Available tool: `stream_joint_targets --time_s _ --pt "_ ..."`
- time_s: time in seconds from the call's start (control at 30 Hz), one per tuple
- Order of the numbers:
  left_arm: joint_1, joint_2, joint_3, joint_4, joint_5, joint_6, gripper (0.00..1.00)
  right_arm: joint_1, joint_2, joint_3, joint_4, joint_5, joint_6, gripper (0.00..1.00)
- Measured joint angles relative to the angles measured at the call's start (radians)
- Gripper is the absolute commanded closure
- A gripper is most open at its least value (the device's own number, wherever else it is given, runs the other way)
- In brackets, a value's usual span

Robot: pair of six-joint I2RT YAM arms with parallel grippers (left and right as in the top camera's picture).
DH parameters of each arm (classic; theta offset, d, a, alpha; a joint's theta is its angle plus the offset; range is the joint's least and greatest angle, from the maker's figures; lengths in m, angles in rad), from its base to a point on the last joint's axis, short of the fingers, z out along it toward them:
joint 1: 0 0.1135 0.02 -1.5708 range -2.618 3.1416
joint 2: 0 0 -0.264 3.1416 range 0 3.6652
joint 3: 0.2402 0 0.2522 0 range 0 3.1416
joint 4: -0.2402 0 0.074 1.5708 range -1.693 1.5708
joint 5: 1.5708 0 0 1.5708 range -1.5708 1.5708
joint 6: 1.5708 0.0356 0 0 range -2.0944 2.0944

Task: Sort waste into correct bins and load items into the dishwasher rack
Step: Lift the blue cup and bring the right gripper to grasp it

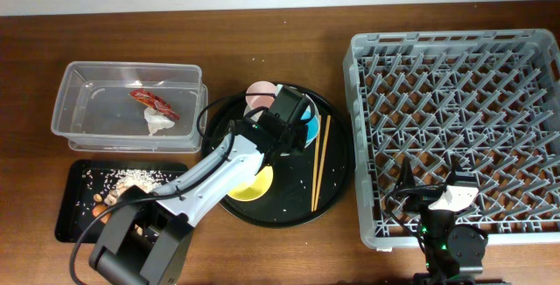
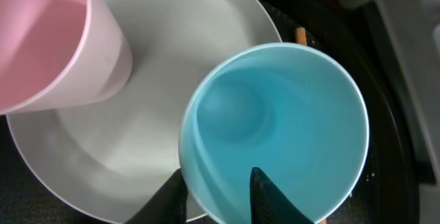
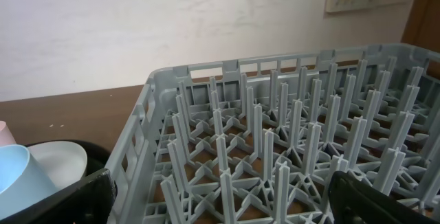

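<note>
The blue cup (image 2: 275,121) stands on the pale plate (image 2: 137,162) beside the pink cup (image 2: 48,38), all on the round black tray (image 1: 337,180). My left gripper (image 2: 216,183) is closing and straddles the blue cup's near rim, one finger inside and one outside. In the overhead view it (image 1: 293,123) covers most of the blue cup (image 1: 311,130) and the plate. The yellow bowl (image 1: 252,184) and chopsticks (image 1: 321,158) lie on the same tray. My right gripper (image 3: 220,196) is wide open and empty over the front edge of the dishwasher rack (image 1: 455,119).
The clear tub (image 1: 87,101) holds the red wrapper (image 1: 153,101) and white tissue (image 1: 160,123). The shallow black tray (image 1: 79,198) holds beige scraps (image 1: 131,180). The rack (image 3: 289,135) holds no items. The right wrist view shows the blue cup (image 3: 20,176) at its left.
</note>
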Motion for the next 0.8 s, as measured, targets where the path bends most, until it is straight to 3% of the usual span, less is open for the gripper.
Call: stream_joint_targets --time_s 0.13,0.17,0.2,0.6,0.73,0.8 --pt "0.0 0.003 0.0 0.009 -0.003 0.0 0.75 0.0 0.0 0.0 0.0 0.0 0.0 0.02" --pt "0.0 0.009 0.0 0.012 -0.003 0.0 0.83 0.0 0.0 0.0 0.0 0.0 0.001 0.02" --pt "0.0 0.02 0.0 0.015 -0.006 -0.002 1.0 0.0 0.0 0.0 0.0 0.0 0.0 0.02" --pt "0.001 0.046 0.0 0.013 -0.011 -0.007 1.0 0.0 0.0 0.0 0.0 0.0 0.0 0.02" --pt "0.003 -0.023 0.002 -0.031 0.007 -0.007 1.0 0.0 0.0 0.0 0.0 0.0 0.0 0.02" --pt "0.02 -0.11 0.003 -0.034 0.098 -0.008 1.0 0.0 0.0 0.0 0.0 0.0 0.0 0.02"
